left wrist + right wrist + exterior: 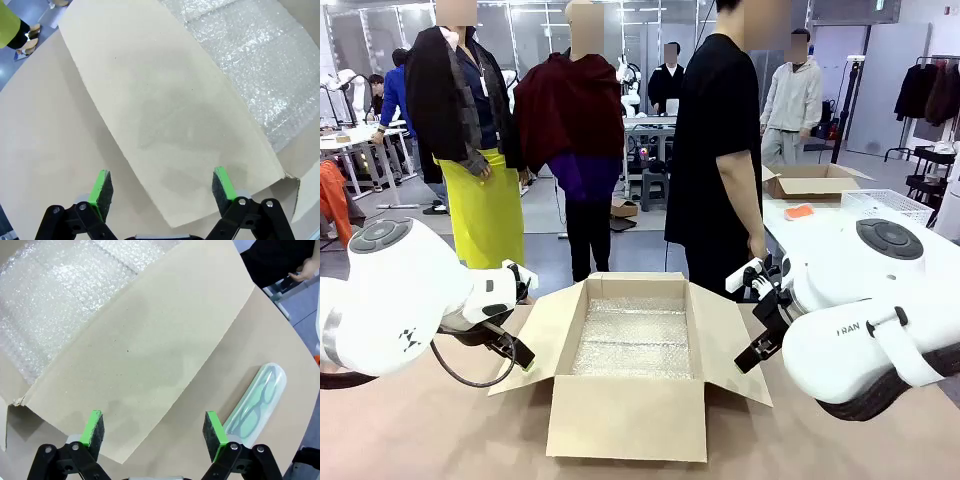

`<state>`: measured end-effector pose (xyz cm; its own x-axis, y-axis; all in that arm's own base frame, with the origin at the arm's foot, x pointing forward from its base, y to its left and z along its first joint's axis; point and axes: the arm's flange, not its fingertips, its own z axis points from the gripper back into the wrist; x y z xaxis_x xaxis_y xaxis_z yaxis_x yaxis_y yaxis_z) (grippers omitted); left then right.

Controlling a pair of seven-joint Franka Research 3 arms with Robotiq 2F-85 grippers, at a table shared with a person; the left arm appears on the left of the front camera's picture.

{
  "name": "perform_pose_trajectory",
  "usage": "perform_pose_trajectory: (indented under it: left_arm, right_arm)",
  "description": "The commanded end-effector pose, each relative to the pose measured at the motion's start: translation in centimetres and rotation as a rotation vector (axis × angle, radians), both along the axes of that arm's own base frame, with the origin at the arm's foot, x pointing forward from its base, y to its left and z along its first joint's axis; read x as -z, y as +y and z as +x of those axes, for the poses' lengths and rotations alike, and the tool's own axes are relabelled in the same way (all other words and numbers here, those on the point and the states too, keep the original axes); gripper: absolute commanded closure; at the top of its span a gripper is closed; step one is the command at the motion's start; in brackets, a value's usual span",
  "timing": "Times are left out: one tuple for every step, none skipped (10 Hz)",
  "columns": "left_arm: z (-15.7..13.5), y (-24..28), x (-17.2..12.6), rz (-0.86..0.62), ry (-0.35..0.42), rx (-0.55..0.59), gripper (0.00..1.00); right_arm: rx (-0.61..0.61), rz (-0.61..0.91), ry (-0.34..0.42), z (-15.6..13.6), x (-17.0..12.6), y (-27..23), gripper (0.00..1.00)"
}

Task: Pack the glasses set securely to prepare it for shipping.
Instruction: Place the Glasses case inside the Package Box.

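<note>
Carton (630, 420) open at centre of desk (410, 430), lined with bubble wrap (632, 340), likely as cushioning. Left tool (162, 187) spread, empty, above left flap (165, 115). Right tool (155, 432) likewise above right flap (150, 350). Mint-green glasses case (256, 400) flat on desk beside right flap, toward desk's right edge, not yet packed.

Two big round white arms, left arm (405, 300) with a grey round cap (380, 237) and a looping black cable (470, 378), right arm (865, 350) with grey letters (848, 329) and a white strap (908, 352), black fingers (60, 220), bright green pads (101, 192), small silver screws (241, 202)
</note>
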<state>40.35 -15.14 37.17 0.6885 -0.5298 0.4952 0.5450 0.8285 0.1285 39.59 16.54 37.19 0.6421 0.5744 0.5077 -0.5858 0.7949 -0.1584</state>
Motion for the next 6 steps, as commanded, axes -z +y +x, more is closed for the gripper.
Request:
perform_pose_trajectory:
  left_arm:
    - [-0.01, -0.02, 0.0, 0.0, 0.0, 0.0, 0.0]
    - [-0.01, -0.02, 0.0, 0.0, 0.0, 0.0, 0.0]
    - [-0.01, -0.02, 0.0, 0.0, 0.0, 0.0, 0.0]
    - [-0.01, -0.02, 0.0, 0.0, 0.0, 0.0, 0.0]
    - [-0.01, -0.02, 0.0, 0.0, 0.0, 0.0, 0.0]
    - [-0.01, -0.02, 0.0, 0.0, 0.0, 0.0, 0.0]
  right_arm:
    - [0.0, 0.0, 0.0, 0.0, 0.0, 0.0, 0.0]
    - [0.0, 0.0, 0.0, 0.0, 0.0, 0.0, 0.0]
    - [0.0, 0.0, 0.0, 0.0, 0.0, 0.0, 0.0]
    - [0.0, 0.0, 0.0, 0.0, 0.0, 0.0, 0.0]
    - [0.0, 0.0, 0.0, 0.0, 0.0, 0.0, 0.0]
    - [0.0, 0.0, 0.0, 0.0, 0.0, 0.0, 0.0]
